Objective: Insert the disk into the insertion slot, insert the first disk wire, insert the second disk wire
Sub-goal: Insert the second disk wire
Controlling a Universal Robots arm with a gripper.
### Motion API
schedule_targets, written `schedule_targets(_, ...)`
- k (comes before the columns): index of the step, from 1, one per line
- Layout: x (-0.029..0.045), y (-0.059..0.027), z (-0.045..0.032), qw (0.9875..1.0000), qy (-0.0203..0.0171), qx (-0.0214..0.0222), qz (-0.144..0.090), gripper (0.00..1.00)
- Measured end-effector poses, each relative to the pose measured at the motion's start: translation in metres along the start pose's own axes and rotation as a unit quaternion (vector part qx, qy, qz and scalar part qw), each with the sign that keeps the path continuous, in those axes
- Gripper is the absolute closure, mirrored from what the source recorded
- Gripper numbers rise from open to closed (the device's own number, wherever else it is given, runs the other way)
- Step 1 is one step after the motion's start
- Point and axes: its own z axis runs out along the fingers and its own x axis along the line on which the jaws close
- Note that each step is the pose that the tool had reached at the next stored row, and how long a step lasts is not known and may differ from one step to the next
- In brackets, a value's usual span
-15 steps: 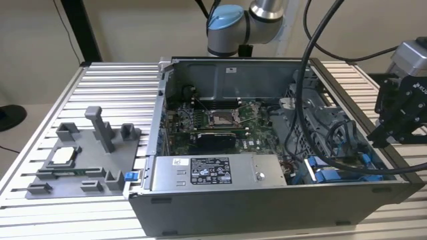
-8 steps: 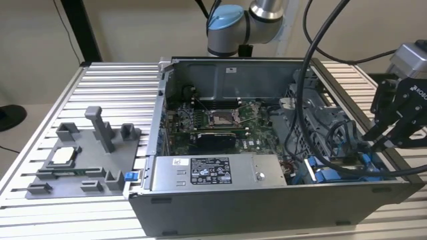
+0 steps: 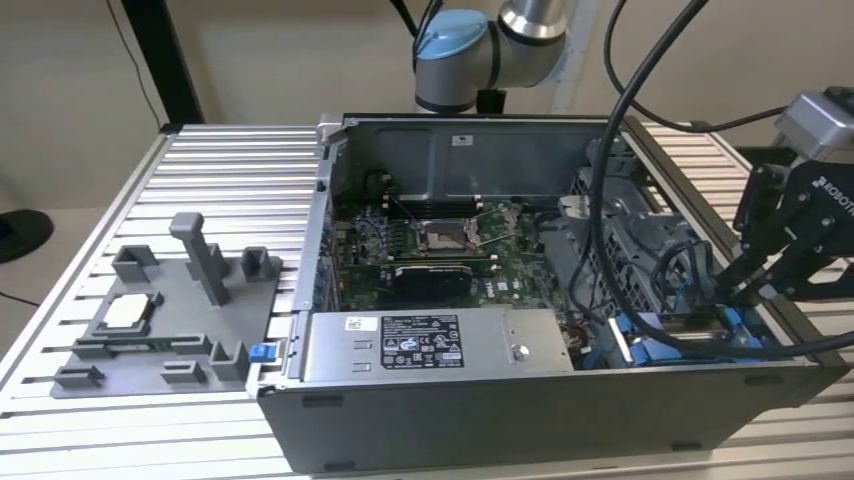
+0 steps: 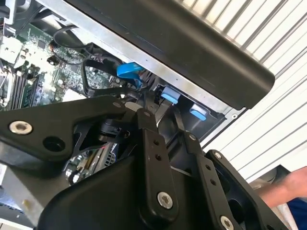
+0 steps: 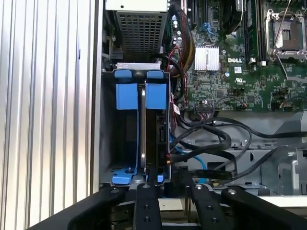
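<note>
The grey metal slot with blue parts (image 5: 120,143) is laid open in the first wrist view; the black gripper (image 5: 173,185) holds nothing.

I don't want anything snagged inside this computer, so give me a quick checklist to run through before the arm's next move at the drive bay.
1. The gripper near the drive bay: ok; it is in the case's corner beside the bay.
2. The drive seated in the bay: cannot tell; blue plastic parts show there, the drive's body is not plain.
3. Cables clear: not ok; black cables loop right beside the bay.
4. People clear: not ok; a hand shows just beyond the table's edge.
5. The case flat on the table: ok.
</note>
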Motion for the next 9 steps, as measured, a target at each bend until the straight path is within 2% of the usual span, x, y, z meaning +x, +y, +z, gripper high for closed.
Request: schedule_targets(9, -0.0046, -0.0008, 0.0011, 1.0000, -0.0002, -0.0001, 0.000, 0.00)
